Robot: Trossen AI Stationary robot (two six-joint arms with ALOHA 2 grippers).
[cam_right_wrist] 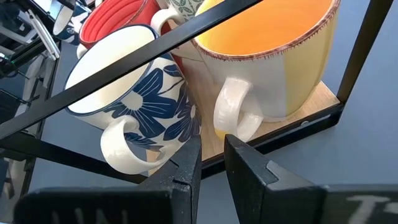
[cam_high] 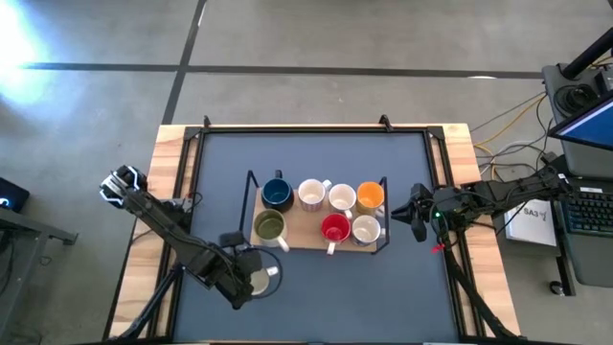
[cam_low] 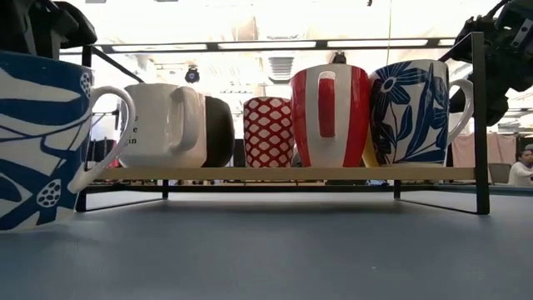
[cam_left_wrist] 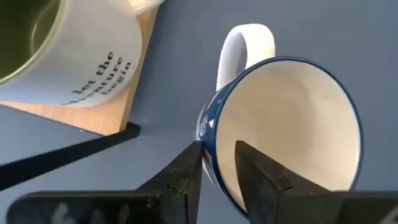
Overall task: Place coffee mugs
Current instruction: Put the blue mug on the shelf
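1. My left claw [cam_left_wrist: 217, 168] straddles the rim of one blue-patterned mug [cam_left_wrist: 286, 124] on the mat, fingers parted, not squeezing.
2. Seven mugs sit on the rack [cam_high: 308, 236], just beyond it.
3. My right claw [cam_right_wrist: 211, 155] waits beside the rack's other end, fingers slightly apart, empty.

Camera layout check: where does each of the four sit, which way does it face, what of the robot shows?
High: overhead, straight down on table, rack, both arms.
Low: table height, level across; blue-patterned mug nearest.
Left wrist: past left gripper, fingers astride that mug's rim.
Right wrist: past right gripper, beside the rack's yellow mug.
Shared: blue-patterned mug in low and left wrist.
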